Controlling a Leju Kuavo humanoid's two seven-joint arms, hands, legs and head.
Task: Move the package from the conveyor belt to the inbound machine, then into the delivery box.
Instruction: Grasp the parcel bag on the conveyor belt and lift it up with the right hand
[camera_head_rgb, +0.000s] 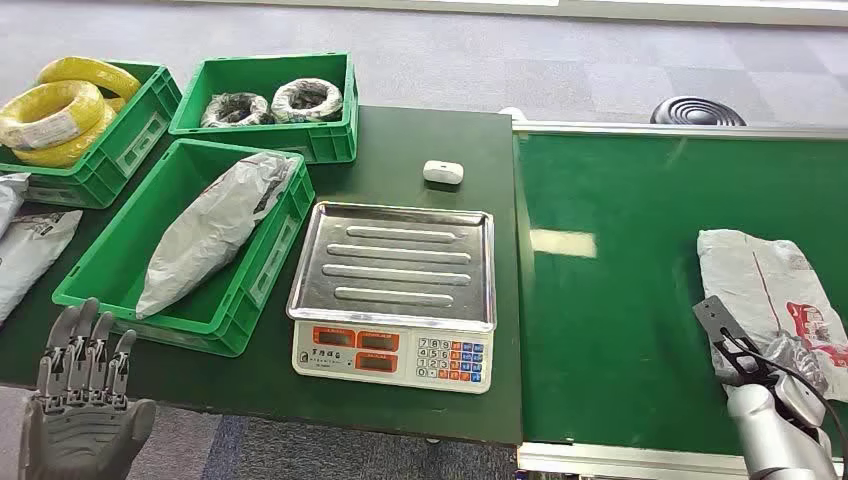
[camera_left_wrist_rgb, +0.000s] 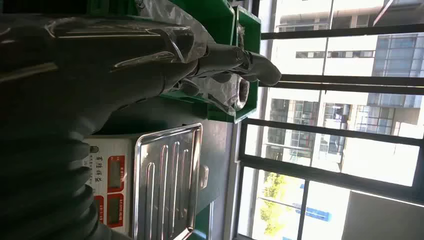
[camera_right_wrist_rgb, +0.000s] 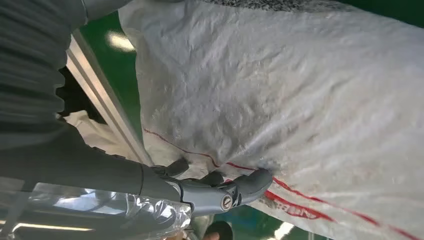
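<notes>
A white woven package (camera_head_rgb: 760, 280) with red print lies on the green conveyor belt (camera_head_rgb: 610, 300) at the right. My right hand (camera_head_rgb: 785, 375) is at the package's near edge. In the right wrist view its thumb (camera_right_wrist_rgb: 250, 182) presses a dent into the package (camera_right_wrist_rgb: 300, 100), with darker fingers on the other side of the edge, so the hand pinches it. The scale (camera_head_rgb: 395, 265) with a steel tray stands left of the belt and also shows in the left wrist view (camera_left_wrist_rgb: 167, 175). My left hand (camera_head_rgb: 85, 400) hovers open at the near left, fingers (camera_left_wrist_rgb: 235, 57) straight.
A green crate (camera_head_rgb: 255, 290) left of the scale holds a grey bag (camera_head_rgb: 215, 225). Behind it are a crate of yellow cable coils (camera_head_rgb: 70, 110) and a crate of dark coils (camera_head_rgb: 265, 100). A small white device (camera_head_rgb: 443, 172) lies behind the scale. More grey bags (camera_head_rgb: 25, 250) lie at the far left.
</notes>
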